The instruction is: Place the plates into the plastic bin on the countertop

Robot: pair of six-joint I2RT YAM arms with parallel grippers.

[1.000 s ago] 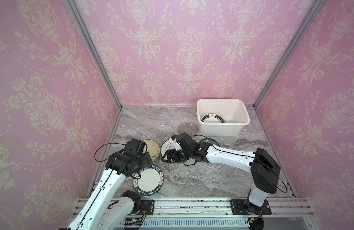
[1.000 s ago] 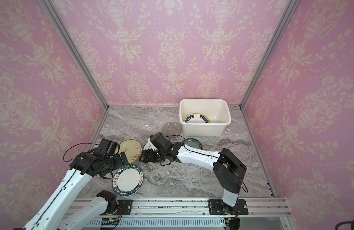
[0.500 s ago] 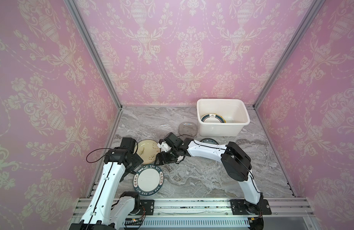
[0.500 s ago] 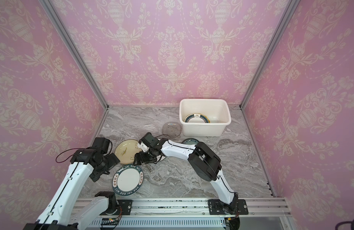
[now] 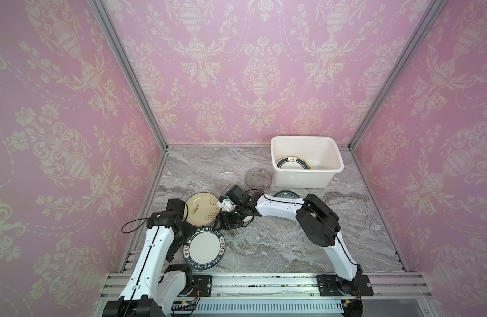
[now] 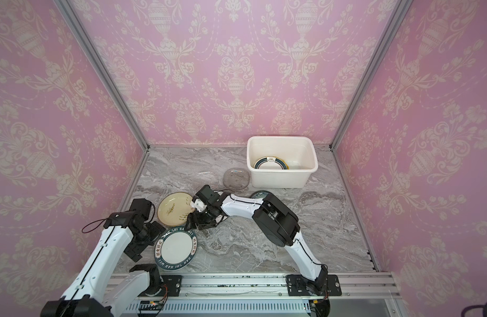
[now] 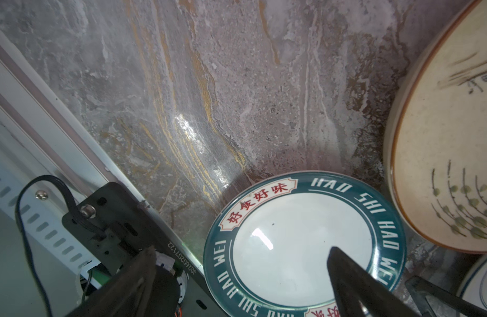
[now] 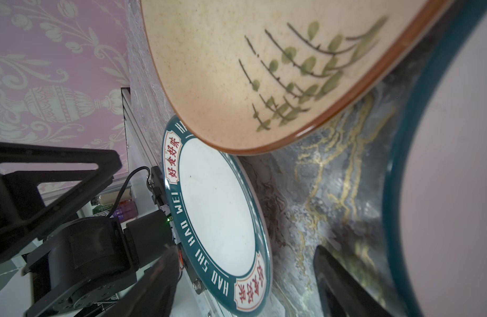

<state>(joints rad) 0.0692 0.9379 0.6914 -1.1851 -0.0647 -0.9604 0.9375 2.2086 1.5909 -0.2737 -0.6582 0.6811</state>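
The white plastic bin [image 5: 328, 175] stands at the back right of the countertop [image 5: 278, 247] with a dark-rimmed plate [image 5: 291, 164] inside. A white plate with a dark lettered rim [image 5: 204, 245] [image 7: 299, 241] lies near the front, a cream leaf-painted plate [image 5: 199, 210] [image 8: 236, 68] behind it. My left gripper [image 5: 180, 237] [image 7: 242, 249] is open, low over the lettered plate's left rim. My right gripper [image 5: 230, 219] [image 8: 245, 254] is open between the two plates, with a teal-rimmed white plate [image 8: 442, 178] beside it. Two clear glass plates [image 5: 258, 178] [image 5: 227, 178] lie behind. A teal plate [image 5: 287, 194] shows behind the right arm.
Pink patterned walls close in the left, back and right sides. A slotted aluminium rail [image 5: 264, 282] runs along the front edge, just below the lettered plate. The right arm's elbow [image 5: 319, 219] hangs over the middle of the countertop.
My right gripper has moved left to the cream plate's edge, its elbow swinging in, and its jaws have narrowed a little. My left wrist has drawn back toward the left wall.
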